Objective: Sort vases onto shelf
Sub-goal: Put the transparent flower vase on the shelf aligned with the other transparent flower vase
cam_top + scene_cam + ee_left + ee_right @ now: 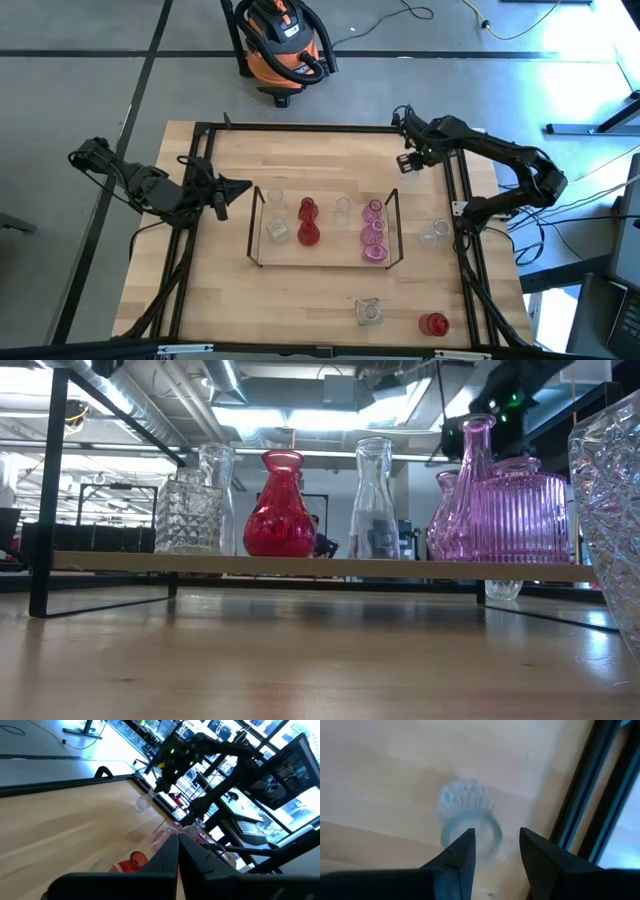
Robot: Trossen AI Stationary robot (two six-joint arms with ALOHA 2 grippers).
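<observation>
Shelf [325, 262] mid-table holds eight vases: three clear, two red [308, 236], three pink [375, 232]. Four loose: clear vase [435, 233] under the half-open, empty right gripper [496, 851], another clear vase, clear jar [369, 312], red jar [433, 324]. Left gripper [243, 186] shut, empty.

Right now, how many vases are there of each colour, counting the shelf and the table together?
Red vases: 3
Pink vases: 3
Clear vases: 6
Total: 12
</observation>
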